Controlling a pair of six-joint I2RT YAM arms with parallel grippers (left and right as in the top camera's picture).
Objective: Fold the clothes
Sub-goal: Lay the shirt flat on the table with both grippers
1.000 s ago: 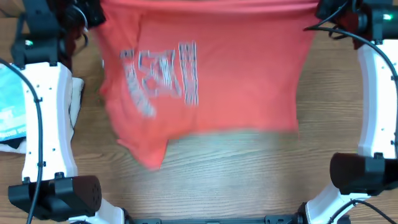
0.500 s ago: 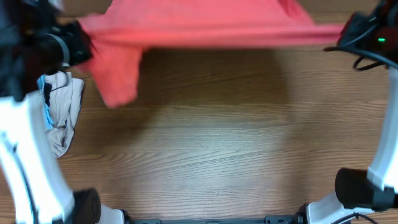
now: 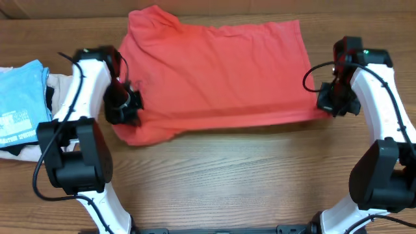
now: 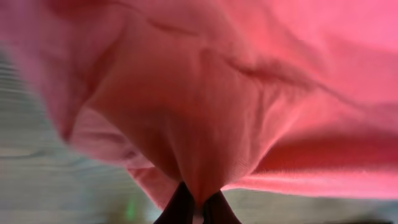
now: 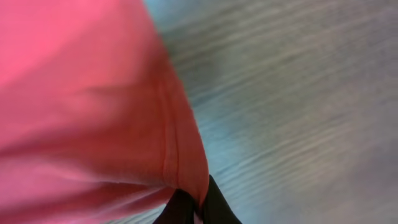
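The coral-red T-shirt (image 3: 214, 71) lies mostly on the wooden table, near edge held up, plain side up, its lettering hidden. My left gripper (image 3: 127, 110) is shut on the shirt's near left part; the left wrist view shows the cloth (image 4: 205, 93) bunched between the jaws (image 4: 198, 208). My right gripper (image 3: 328, 104) is shut on the shirt's near right corner; the right wrist view shows the hemmed edge (image 5: 177, 149) pinched in the jaws (image 5: 198, 211). A light blue printed tee (image 3: 19, 104) lies at the far left on top of a beige garment (image 3: 55, 91).
The wooden table (image 3: 227, 175) runs in front of the shirt. Both arm bases stand at the near corners, left (image 3: 71, 162) and right (image 3: 383, 175).
The shirt was held up and stretched between both grippers, chest lettering showing; it swung back and now lies mostly on the table, near edge still held up, plain side up. Both grippers came down with it, still holding.
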